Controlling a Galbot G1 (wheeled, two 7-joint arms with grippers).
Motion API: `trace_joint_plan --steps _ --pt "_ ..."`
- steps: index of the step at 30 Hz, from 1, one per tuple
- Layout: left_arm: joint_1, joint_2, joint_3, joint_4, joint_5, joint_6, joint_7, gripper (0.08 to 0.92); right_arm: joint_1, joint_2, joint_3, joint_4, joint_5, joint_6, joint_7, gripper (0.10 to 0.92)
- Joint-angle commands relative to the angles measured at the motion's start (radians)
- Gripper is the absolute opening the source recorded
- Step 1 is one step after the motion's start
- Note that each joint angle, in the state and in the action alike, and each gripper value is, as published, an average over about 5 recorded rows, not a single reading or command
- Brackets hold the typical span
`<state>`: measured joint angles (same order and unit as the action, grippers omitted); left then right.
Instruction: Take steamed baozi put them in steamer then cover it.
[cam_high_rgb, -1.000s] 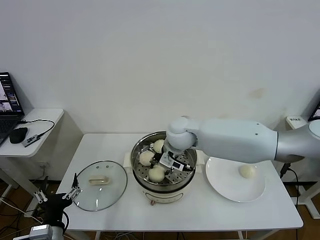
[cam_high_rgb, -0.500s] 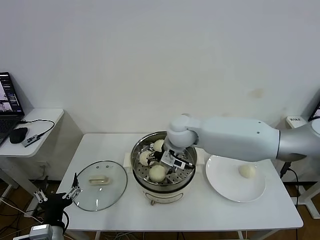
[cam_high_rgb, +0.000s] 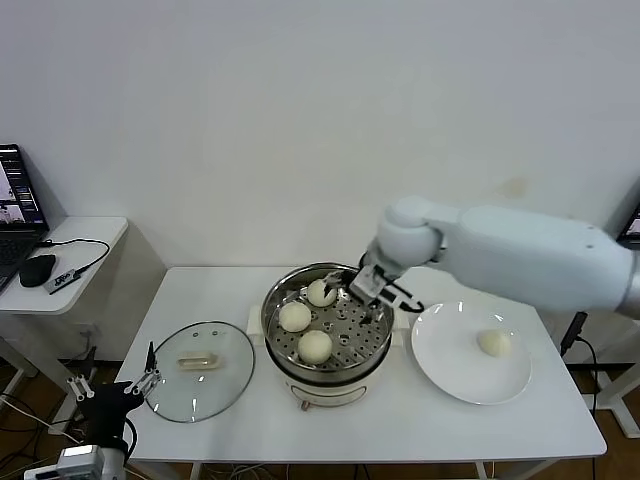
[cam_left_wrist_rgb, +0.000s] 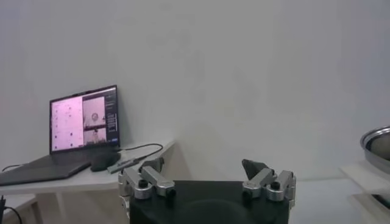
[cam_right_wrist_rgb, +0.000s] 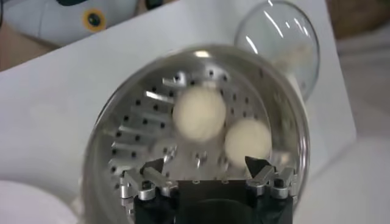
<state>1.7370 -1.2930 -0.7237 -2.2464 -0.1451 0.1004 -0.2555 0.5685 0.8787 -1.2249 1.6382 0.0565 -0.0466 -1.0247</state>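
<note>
The steel steamer (cam_high_rgb: 268, 322) stands mid-table with three baozi on its perforated tray: one at the back (cam_high_rgb: 321, 292), one on the left (cam_high_rgb: 294, 316) and one at the front (cam_high_rgb: 315, 345). Another baozi (cam_high_rgb: 493, 342) lies on the white plate (cam_high_rgb: 455, 385) to the right. My right gripper (cam_high_rgb: 372, 292) hovers open and empty over the steamer's back right rim. In the right wrist view it (cam_right_wrist_rgb: 206, 164) looks down on the tray (cam_right_wrist_rgb: 140, 122) and two baozi (cam_right_wrist_rgb: 198, 111). The glass cover (cam_high_rgb: 225, 385) lies flat left of the steamer. My left gripper (cam_high_rgb: 110, 392) hangs open off the table's front left corner.
A side desk (cam_high_rgb: 85, 250) at the far left carries a laptop (cam_left_wrist_rgb: 82, 119), a mouse (cam_high_rgb: 37, 269) and a cable. The wall runs close behind the table. In the right wrist view the cover (cam_right_wrist_rgb: 280, 42) lies beyond the steamer.
My right gripper has opened and left a baozi at the front of the tray. It has risen and swung from the steamer's middle to its back right rim. The left arm has not moved.
</note>
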Motion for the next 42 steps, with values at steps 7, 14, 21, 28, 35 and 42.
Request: trace_joint_plan --steps 7,14,21,28,35,42 --pt "-0.025 0.026 0.027 0.011 -0.006 0.005 0.004 0.823 -0.042 -0.451 0.060 0.067 0.072 -0.318 -0.028 0.823" --pt "-0.036 0.025 0.040 0.015 -0.006 0.011 0.006 0.823 -0.273 -0.563 0.213 0.026 -0.064 -0.263 -0.037 0.823" --pt "-0.038 0.027 0.032 0.016 -0.006 0.018 0.006 0.823 -0.602 -0.554 0.484 -0.106 -0.181 -0.205 -0.047 0.823" --pt "-0.021 0.018 0.021 0.012 -0.004 0.017 0.005 0.823 -0.751 -0.472 0.649 -0.241 -0.278 -0.178 -0.047 0.823" --pt "-0.015 0.013 0.014 0.019 -0.002 0.018 0.005 0.823 -0.802 -0.396 0.694 -0.362 -0.344 -0.134 -0.048 0.823" --pt "-0.012 0.012 0.007 0.029 -0.002 0.017 0.005 0.823 -0.823 -0.315 0.714 -0.453 -0.380 -0.113 -0.033 0.823"
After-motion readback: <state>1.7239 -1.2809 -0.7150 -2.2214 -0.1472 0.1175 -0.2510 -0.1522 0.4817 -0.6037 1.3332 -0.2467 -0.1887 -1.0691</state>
